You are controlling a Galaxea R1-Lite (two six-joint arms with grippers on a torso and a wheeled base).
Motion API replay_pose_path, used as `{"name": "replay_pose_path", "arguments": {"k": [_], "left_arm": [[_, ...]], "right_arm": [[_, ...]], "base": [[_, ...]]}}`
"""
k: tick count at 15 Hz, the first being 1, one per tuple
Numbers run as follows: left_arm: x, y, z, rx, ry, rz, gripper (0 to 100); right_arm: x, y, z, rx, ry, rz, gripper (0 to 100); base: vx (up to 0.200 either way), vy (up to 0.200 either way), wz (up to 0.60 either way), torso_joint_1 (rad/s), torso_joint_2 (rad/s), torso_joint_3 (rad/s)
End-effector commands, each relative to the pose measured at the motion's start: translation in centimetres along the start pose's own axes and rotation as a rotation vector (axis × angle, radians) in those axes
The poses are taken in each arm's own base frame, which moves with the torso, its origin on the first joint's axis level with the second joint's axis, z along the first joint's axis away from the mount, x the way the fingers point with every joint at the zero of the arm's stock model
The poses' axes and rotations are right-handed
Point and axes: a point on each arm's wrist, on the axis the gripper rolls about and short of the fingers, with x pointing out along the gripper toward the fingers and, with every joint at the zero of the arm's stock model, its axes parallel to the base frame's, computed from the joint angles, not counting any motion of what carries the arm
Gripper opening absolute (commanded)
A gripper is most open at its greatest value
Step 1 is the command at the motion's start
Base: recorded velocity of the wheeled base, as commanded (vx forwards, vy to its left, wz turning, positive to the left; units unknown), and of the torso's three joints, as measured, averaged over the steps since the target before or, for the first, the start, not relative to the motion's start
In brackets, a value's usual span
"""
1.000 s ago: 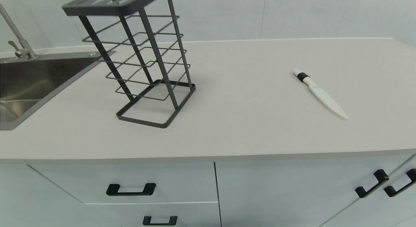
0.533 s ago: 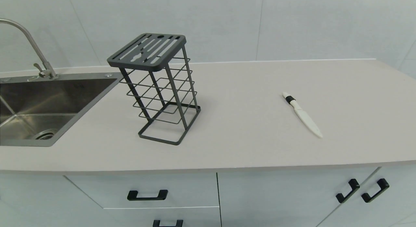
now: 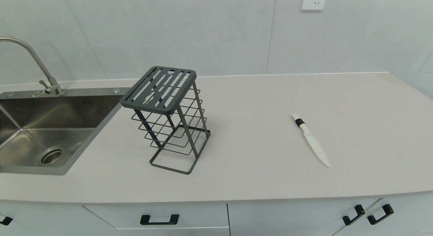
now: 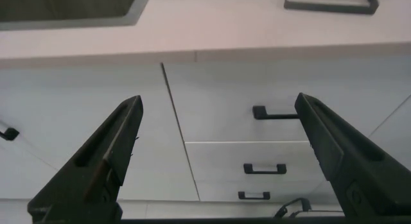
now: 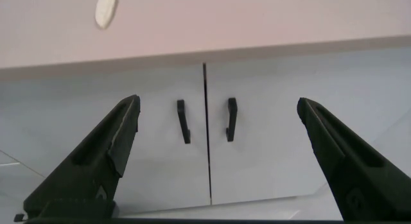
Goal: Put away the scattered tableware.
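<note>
A white knife with a black band on its handle lies flat on the right part of the pale countertop, blade tip toward the front edge. A black wire knife rack with a slotted top stands on the counter beside the sink. My left gripper is open, held low in front of the cabinet drawers below the counter edge. My right gripper is open too, facing the cabinet doors, with the knife's blade tip on the counter above.
A steel sink with a curved tap fills the left end of the counter. Black drawer handles and door handles line the cabinet front. A wall socket sits on the tiled wall.
The head camera has risen and tilted up, so the whole scene sits lower and smaller; the rack top, tap and socket have come into view. Knife and rack have not moved.
</note>
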Motion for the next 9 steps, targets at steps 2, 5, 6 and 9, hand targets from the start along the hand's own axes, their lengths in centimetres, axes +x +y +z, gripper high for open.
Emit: {"name": "replay_pose_path", "arguments": {"k": [2, 5, 6, 9], "left_arm": [[0.01, 0.0, 0.0, 0.0, 0.002, 0.001, 100], [0.01, 0.0, 0.02, 0.001, 0.0, 0.001, 100], [0.01, 0.0, 0.02, 0.001, 0.0, -0.001, 100], [0.01, 0.0, 0.02, 0.003, 0.0, -0.001, 100]], "right_arm": [[0.01, 0.0, 0.0, 0.0, 0.002, 0.0, 100], [0.0, 0.0, 0.0, 0.0, 0.0, 0.0, 100], [0.01, 0.0, 0.0, 0.0, 0.002, 0.0, 100], [0.0, 0.0, 0.0, 0.0, 0.0, 0.0, 100]], "base": [[0.0, 0.0, 0.0, 0.278, -0.54, -0.259], [0.0, 0.0, 0.0, 0.289, -0.56, -0.266], [0.0, 0.0, 0.0, 0.3, -0.59, -0.276], [0.0, 0.0, 0.0, 0.307, -0.6, -0.292]]}}
